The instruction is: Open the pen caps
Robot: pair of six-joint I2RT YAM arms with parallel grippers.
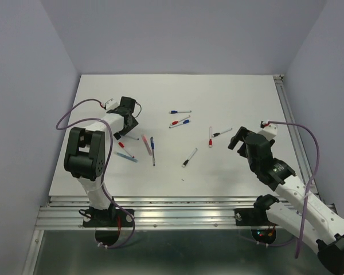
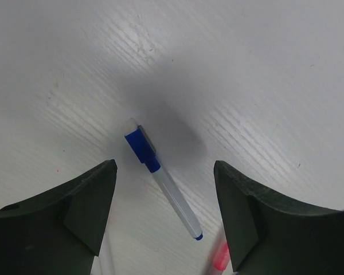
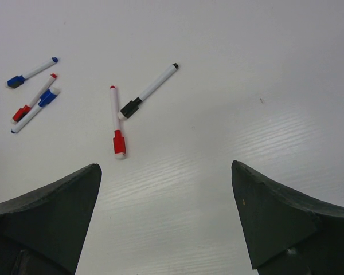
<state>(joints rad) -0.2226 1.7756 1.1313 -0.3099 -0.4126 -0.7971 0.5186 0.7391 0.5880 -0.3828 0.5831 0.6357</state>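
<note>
In the left wrist view a slim white pen [image 2: 175, 197] lies on the table with a blue pen cap [image 2: 141, 145] on its far end. My left gripper [image 2: 165, 166] hangs over it, open, one finger on each side and neither touching it. From above, that gripper [image 1: 126, 119] is at the table's left. My right gripper [image 1: 239, 140] is open over bare table [image 3: 165, 165]. Ahead of it lie pens with a red cap [image 3: 119, 143], a black cap [image 3: 130, 107] and a blue cap [image 3: 14, 81].
More capped pens lie scattered mid-table: a blue one [image 1: 152, 150], a pink one [image 1: 147, 144], a red one [image 1: 125, 149] and a black one [image 1: 189, 157]. A pink-red pen end [image 2: 219, 258] shows beside my left gripper's right finger. A metal rail [image 1: 178, 206] runs along the near edge.
</note>
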